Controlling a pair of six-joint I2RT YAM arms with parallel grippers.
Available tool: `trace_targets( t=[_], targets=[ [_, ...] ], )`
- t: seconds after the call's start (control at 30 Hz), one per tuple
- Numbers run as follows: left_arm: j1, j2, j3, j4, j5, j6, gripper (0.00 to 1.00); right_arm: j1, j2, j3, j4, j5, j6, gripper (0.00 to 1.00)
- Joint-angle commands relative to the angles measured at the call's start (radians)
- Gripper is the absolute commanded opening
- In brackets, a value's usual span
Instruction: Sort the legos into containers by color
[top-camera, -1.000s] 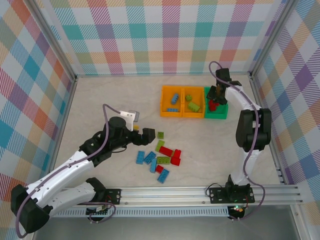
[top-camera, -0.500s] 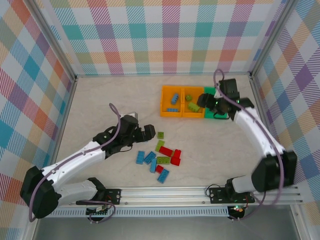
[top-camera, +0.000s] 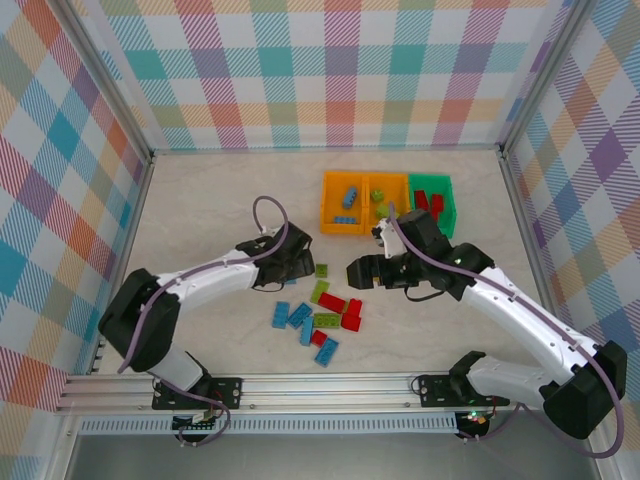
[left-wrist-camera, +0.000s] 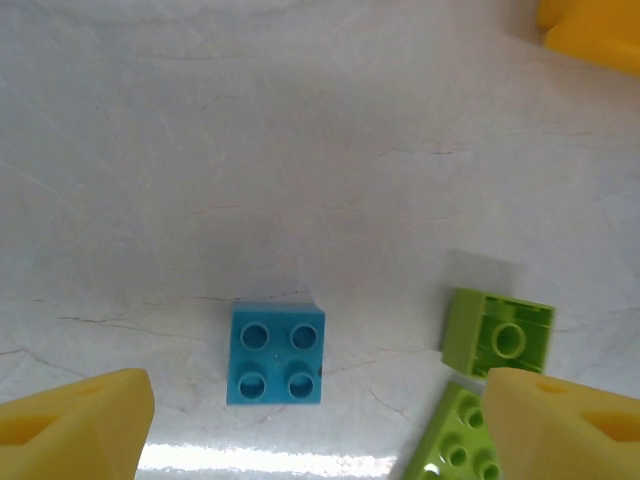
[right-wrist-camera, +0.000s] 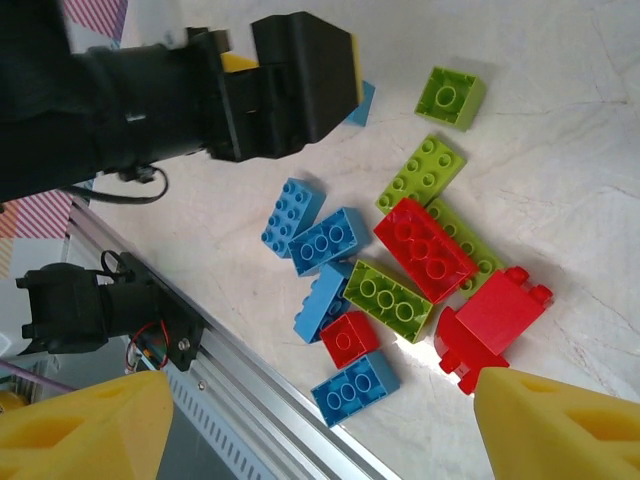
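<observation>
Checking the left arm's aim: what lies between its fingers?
Left wrist view: a blue square brick lies between the left gripper's open fingers; two lime bricks beside one finger.

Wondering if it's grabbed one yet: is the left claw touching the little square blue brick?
Apart. The left wrist view shows bare table between the square blue brick and the open left gripper on both sides.

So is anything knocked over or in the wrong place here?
Nothing looks spilled or broken. One loose red brick lies tipped on its side, studs pointing sideways, and a small lime brick lies underside up.
</observation>
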Motion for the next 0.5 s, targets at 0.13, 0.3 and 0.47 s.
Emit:
trace_targets(
  t=[0.13,0.3,0.47],
  targets=[
    [0.008,0.107,0.053,-0.006,-0.014,-0.006,0.72,0.007,-0.018,-0.001,-0.019,-0.005,0.016,0.82],
    [0.017,0.152,0.049,-0.010,-0.017,-0.007,0.60,0.010,-0.009,0.005,-0.025,-0.005,0.016,0.84],
    [0.021,0.162,0.028,-0.005,-0.014,-0.012,0.47,0.012,-0.007,0.005,-0.018,0.005,0.021,0.84]
  ],
)
